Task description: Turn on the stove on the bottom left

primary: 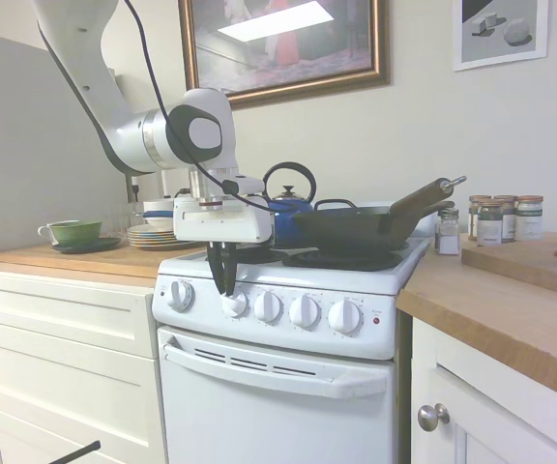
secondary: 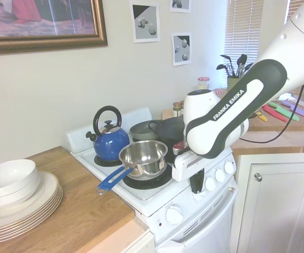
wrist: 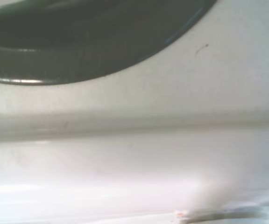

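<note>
tool (primary: 224,290) pinching second knob (primary: 233,305) | stove (primary: 288,387) front edge | cabinet (primary: 61,333) close left

The words "FRANKA EMIKA" stand in white letters on the black part of the arm (secondary: 231,108) in the second exterior view. The letters run slanted along the arm. No other words or numbers can be read. The stove (primary: 288,309) has small marks by its knobs, but they are too tiny to read. The jars (primary: 499,217) on the desk have labels that are too small to read. The wrist view is blurry and shows no print.
</note>
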You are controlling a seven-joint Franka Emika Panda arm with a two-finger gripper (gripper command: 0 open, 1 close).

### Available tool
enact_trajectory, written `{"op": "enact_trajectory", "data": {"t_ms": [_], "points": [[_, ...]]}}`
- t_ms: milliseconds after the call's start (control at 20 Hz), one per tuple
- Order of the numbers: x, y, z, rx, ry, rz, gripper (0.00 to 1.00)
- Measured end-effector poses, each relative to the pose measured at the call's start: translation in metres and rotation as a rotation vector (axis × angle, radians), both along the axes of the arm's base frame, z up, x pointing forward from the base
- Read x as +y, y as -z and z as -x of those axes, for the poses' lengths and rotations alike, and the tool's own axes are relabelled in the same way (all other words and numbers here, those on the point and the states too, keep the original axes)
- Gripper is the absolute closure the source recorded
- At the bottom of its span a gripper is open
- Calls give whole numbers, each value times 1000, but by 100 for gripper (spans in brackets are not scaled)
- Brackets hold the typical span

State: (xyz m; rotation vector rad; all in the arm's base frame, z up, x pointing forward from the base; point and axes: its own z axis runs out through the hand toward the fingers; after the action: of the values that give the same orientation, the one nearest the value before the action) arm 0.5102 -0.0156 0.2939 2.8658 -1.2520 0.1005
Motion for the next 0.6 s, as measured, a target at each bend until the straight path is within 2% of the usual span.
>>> {"op": "enact_trajectory", "data": {"t_ms": [600], "points": [[-1, 4, -1, 6, 3, 0, 100]]}}
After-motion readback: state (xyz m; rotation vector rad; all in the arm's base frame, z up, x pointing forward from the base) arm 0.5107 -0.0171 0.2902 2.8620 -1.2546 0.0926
